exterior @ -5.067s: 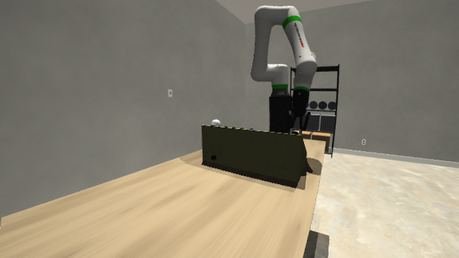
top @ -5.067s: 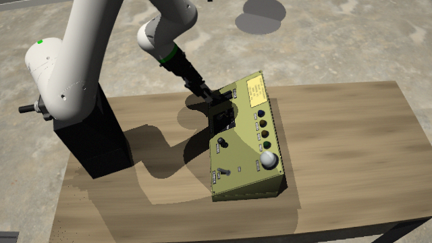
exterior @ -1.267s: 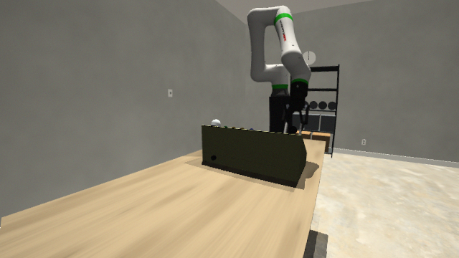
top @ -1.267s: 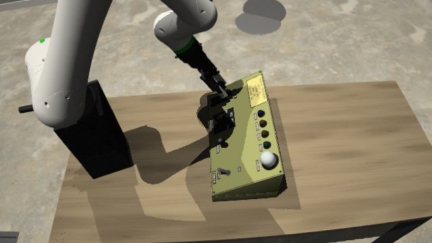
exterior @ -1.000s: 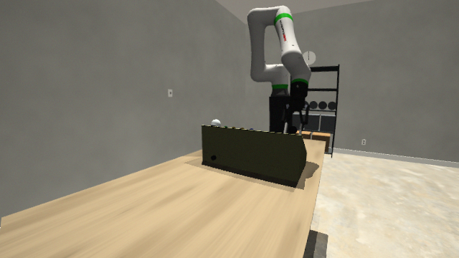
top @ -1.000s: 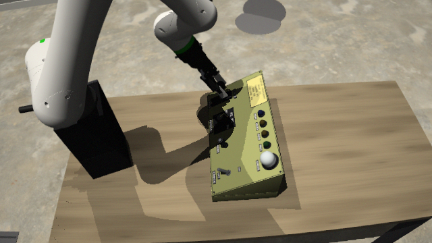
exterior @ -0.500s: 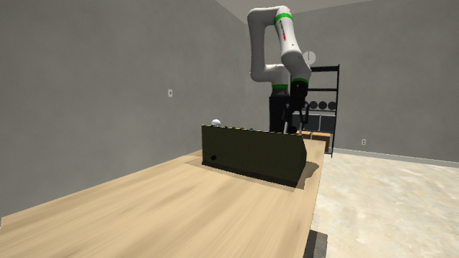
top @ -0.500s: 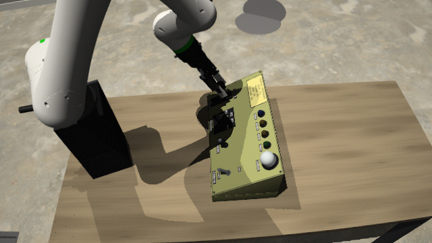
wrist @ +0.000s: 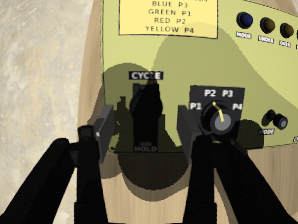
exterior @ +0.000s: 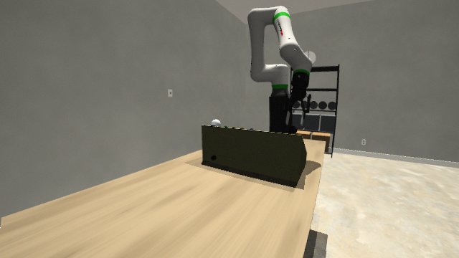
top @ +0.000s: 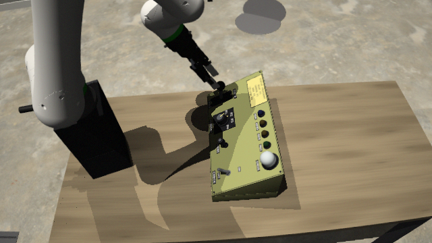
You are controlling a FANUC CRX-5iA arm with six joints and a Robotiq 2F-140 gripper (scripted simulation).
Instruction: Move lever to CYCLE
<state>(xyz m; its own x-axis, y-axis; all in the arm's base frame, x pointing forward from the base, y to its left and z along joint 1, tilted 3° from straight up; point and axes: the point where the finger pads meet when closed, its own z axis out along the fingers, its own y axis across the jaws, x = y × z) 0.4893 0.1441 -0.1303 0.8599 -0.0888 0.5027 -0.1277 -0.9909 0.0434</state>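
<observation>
The console (top: pixel 248 152) has an olive-yellow face and a darker olive back panel (exterior: pixel 251 154). Its lever (wrist: pixel 147 112) is black, under a black tag with white letters (wrist: pixel 147 75). A pale yellow placard (wrist: pixel 168 14) carries dark lettering. The rotary knob (wrist: pixel 220 121) is black with a yellow pointer and what seems a grey cap. The round buttons (top: pixel 263 128) run blue, amber, amber, green, beside a white dome (top: pixel 268 159). The gripper (wrist: pixel 148 163) is black; the arm (exterior: pixel 287 36) is white with green bands. The table (top: pixel 337 152) is streaked tan wood.
</observation>
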